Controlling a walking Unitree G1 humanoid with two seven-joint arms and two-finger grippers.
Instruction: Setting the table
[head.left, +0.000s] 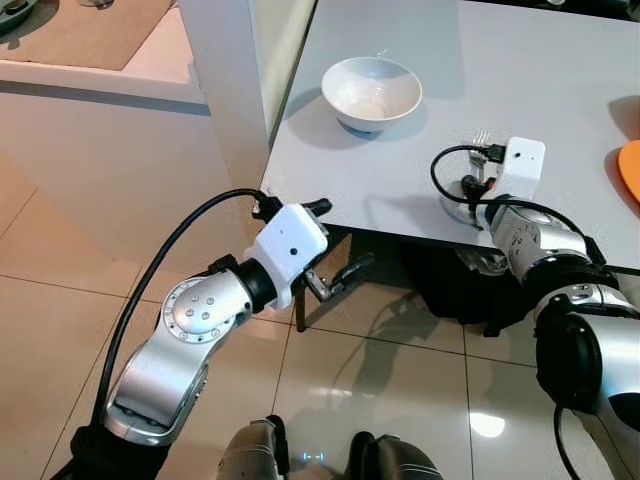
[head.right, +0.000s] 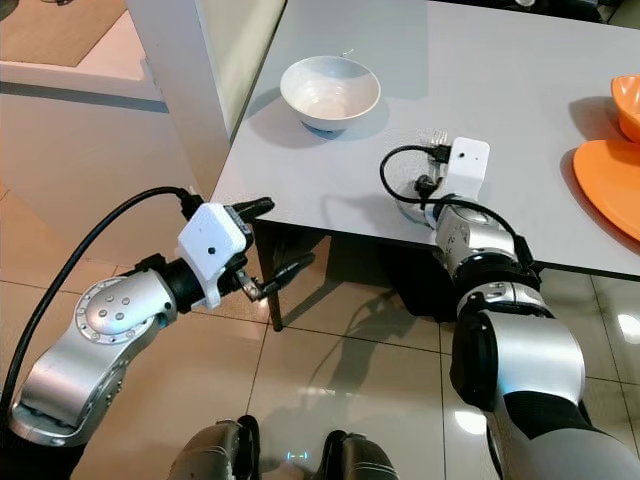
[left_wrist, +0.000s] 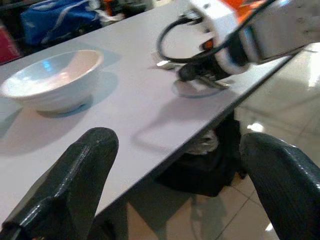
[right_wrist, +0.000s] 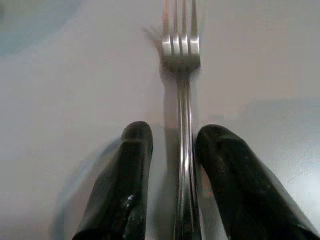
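A white bowl (head.left: 371, 92) stands on the grey table (head.left: 560, 90) near its left corner. A steel fork (right_wrist: 181, 50) lies flat on the table, tines pointing away from me. My right gripper (right_wrist: 172, 140) rests low over the fork's handle, its fingers (right_wrist: 132, 165) slightly apart on either side, so it is open. From the head, the fork's tines (head.left: 482, 137) peek out beyond the white wrist housing. My left gripper (head.left: 337, 240) hangs open and empty at the table's front edge, left of the right arm.
An orange plate (head.right: 610, 185) and an orange bowl (head.right: 628, 100) sit at the table's right side. A white pillar (head.left: 225, 80) and a counter stand left of the table. A dark bag (head.left: 450, 290) lies under the table on the tiled floor.
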